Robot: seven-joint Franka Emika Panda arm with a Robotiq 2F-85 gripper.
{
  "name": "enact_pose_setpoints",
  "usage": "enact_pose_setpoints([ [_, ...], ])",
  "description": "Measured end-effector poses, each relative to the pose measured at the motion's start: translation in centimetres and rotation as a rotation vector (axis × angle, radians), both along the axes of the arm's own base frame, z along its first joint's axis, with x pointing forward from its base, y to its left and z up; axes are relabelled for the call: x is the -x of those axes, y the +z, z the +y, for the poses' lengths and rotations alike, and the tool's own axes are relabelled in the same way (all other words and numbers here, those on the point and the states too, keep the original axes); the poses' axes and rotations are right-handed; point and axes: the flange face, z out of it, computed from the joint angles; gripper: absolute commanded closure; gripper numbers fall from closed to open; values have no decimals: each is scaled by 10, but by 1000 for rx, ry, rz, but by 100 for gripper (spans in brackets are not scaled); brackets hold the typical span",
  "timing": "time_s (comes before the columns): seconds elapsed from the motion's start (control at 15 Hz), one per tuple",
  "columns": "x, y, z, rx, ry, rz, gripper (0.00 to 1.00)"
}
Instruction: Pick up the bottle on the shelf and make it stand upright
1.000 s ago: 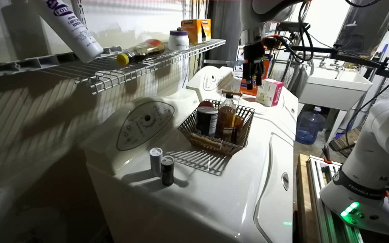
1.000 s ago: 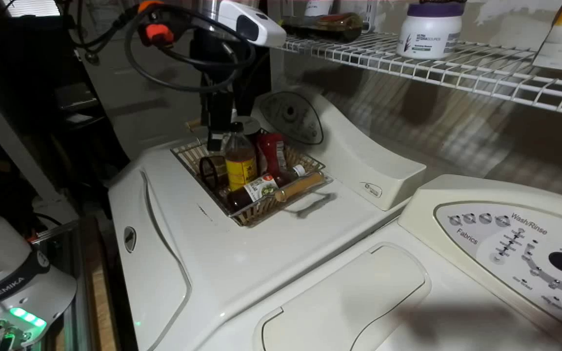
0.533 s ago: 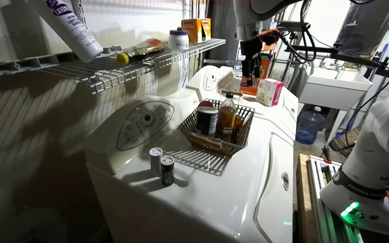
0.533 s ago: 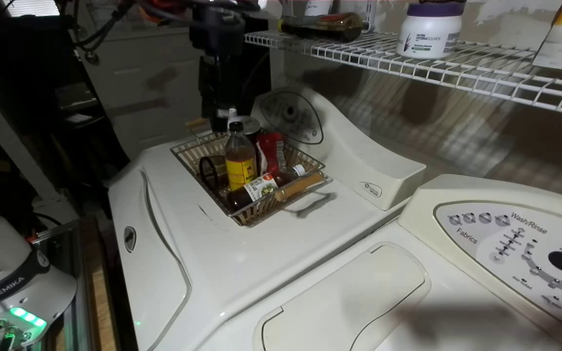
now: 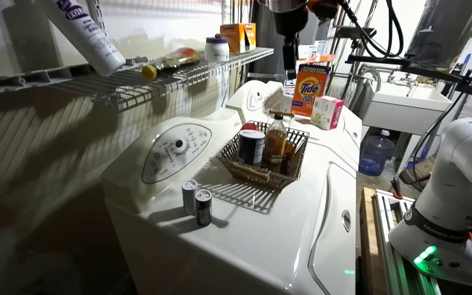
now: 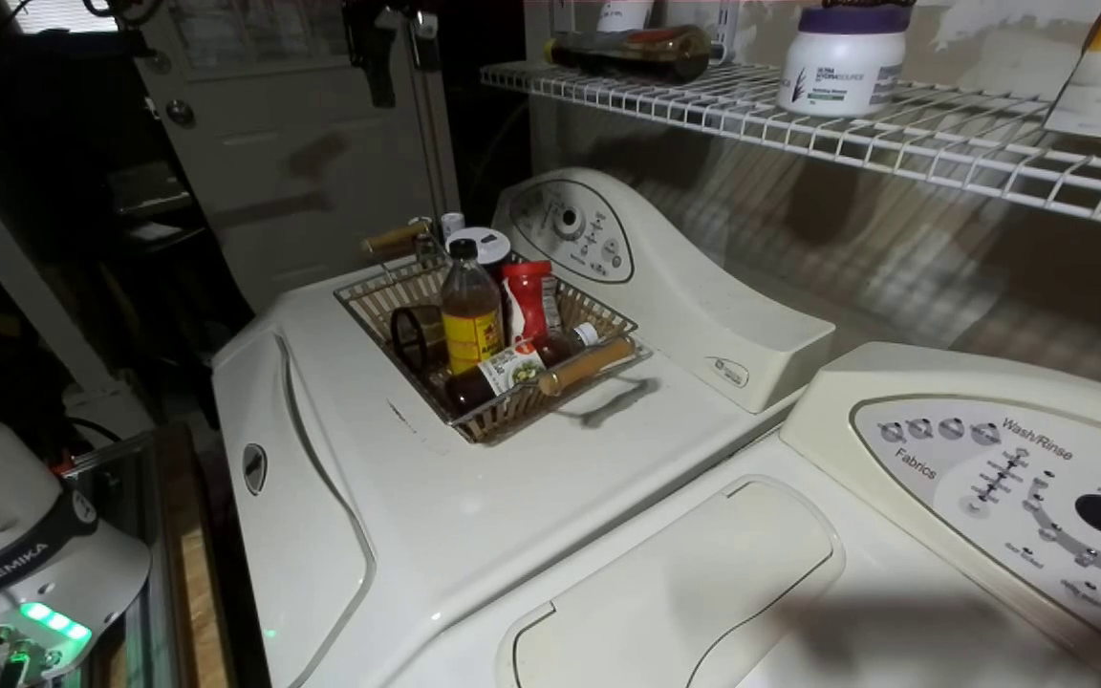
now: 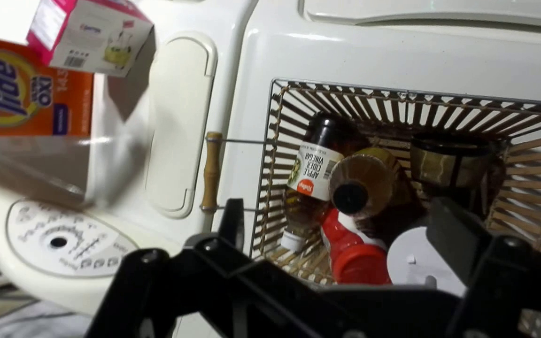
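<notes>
The shelf is metal wire under a smooth white coating. The bottle on it is see-through and glossy, whether glass or plastic cannot be told; its cap looks like yellow plastic. The jar is smooth white plastic with a soft sheen, and the orange carton is printed cardboard. The laundry machine top below is smooth and glossy, throwing back bright streaks. The basket pairs a metal wire rim with wood-like slats, and its handles look like smooth wood, ringed like bamboo. The hand is mostly matt black, with shinier bolt heads; the arm base is smooth and white.
</notes>
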Motion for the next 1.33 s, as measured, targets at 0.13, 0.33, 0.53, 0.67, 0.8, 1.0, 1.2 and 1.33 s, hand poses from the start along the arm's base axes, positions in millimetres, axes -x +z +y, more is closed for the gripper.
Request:
enact_pose_setpoints([
  [0.13, -5, 20, 23, 46, 108, -18, 0],
  [0.33, -18, 44, 39, 94, 267, -38, 0],
  [0.53, -30, 50, 40, 105, 324, -40, 0],
  [0.67, -32, 48, 40, 105, 328, -35, 0],
  [0.8, -32, 48, 40, 105, 329, -34, 0],
  [1.0, -32, 48, 41, 105, 330, -34, 0],
  [1.2, -41, 55, 50, 100, 405, -108, 0],
  [1.33, -50, 63, 64, 94, 500, -188, 0],
])
